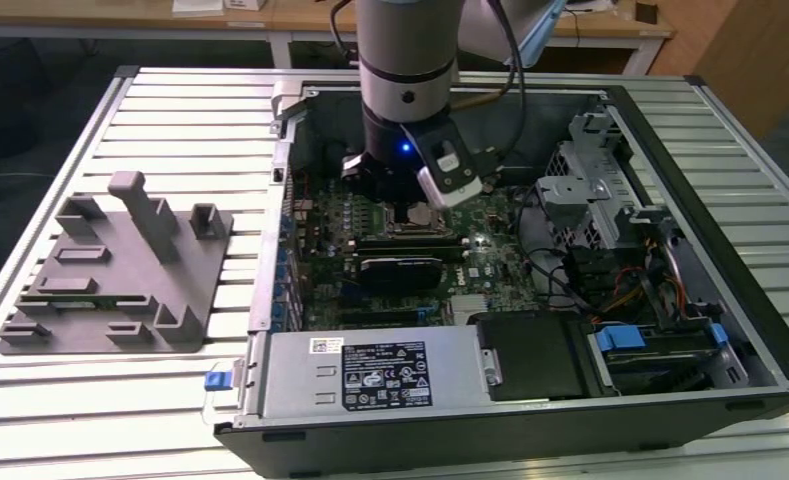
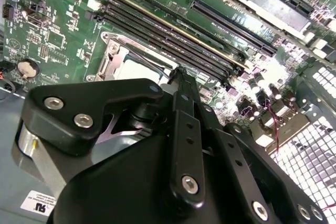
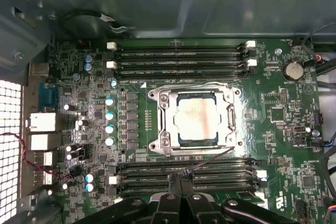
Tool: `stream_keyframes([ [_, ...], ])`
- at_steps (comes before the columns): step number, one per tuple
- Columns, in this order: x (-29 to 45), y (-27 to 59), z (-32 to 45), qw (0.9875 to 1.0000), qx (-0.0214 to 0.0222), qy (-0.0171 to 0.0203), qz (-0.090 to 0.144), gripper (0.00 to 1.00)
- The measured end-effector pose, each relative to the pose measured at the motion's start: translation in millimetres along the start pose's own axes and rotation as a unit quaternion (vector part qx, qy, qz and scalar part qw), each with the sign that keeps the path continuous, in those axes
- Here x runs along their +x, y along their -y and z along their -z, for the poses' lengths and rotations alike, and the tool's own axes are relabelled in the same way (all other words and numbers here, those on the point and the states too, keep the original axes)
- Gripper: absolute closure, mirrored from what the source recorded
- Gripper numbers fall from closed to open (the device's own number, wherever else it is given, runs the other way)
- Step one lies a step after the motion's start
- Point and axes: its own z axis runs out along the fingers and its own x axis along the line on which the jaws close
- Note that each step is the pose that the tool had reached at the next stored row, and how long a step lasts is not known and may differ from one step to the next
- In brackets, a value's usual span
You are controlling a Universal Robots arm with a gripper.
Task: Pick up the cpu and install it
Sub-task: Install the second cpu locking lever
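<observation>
One cpu (image 3: 197, 120) sits socketed, just beyond the pincer (image 3: 180, 178).

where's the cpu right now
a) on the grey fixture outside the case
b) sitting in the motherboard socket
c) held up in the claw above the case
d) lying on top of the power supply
b: in the first wrist view the cpu lies flat inside the metal frame of the socket on the motherboard.
</observation>
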Motion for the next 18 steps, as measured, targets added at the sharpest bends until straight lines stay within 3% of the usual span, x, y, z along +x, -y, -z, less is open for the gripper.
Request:
stream_keyframes([
  [18, 3.6, 1.1, -9.8, 1.0, -0.0026, -0.0006, 0.002, 0.89],
])
